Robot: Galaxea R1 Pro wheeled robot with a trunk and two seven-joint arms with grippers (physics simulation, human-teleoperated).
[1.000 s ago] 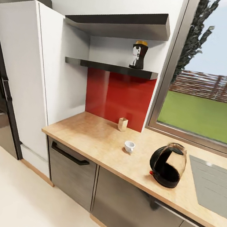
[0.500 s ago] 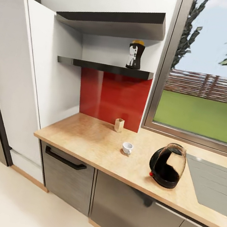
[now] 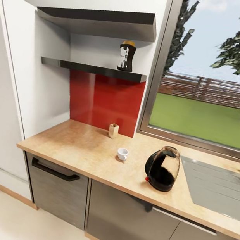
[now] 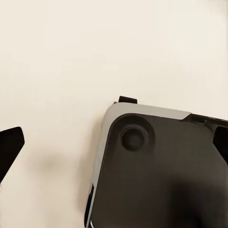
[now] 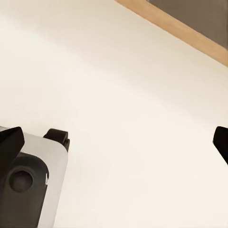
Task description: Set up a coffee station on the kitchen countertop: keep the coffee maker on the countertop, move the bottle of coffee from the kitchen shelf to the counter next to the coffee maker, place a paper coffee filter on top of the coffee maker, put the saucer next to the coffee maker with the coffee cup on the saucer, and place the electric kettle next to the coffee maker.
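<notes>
A pale cream floor (image 3: 8, 218) runs up to glossy dark grey cabinet fronts (image 3: 126, 219), one with a black bar handle (image 3: 54, 171), and over them lies the kitchen countertop (image 3: 83, 149), a light wood-grain worktop with a grey steel sink (image 3: 218, 186) inset at its right. In the wrist views both arms hang low over that same floor: the left gripper (image 4: 114, 147) shows its two dark fingertips at opposite edges of the frame, spread wide with nothing between them but the robot's grey-and-black base (image 4: 156, 166) below; the right gripper (image 5: 116, 142) is likewise spread apart and holds nothing, with a strip of wooden plinth (image 5: 175, 28) beyond it. On the worktop, nearest the front edge, stands the electric kettle (image 3: 162, 168), upright, just left of the sink. Left of it and apart sits the coffee cup (image 3: 122, 154). Farther back, near the red splashback (image 3: 99, 100), stands a small tan cone-like thing (image 3: 113, 130). Above, on the kitchen shelf (image 3: 93, 69), the bottle of coffee (image 3: 126, 56) stands upright toward the right end, beneath a thicker dark slab (image 3: 98, 19). A window (image 3: 208, 108) looks onto grass and trees.
</notes>
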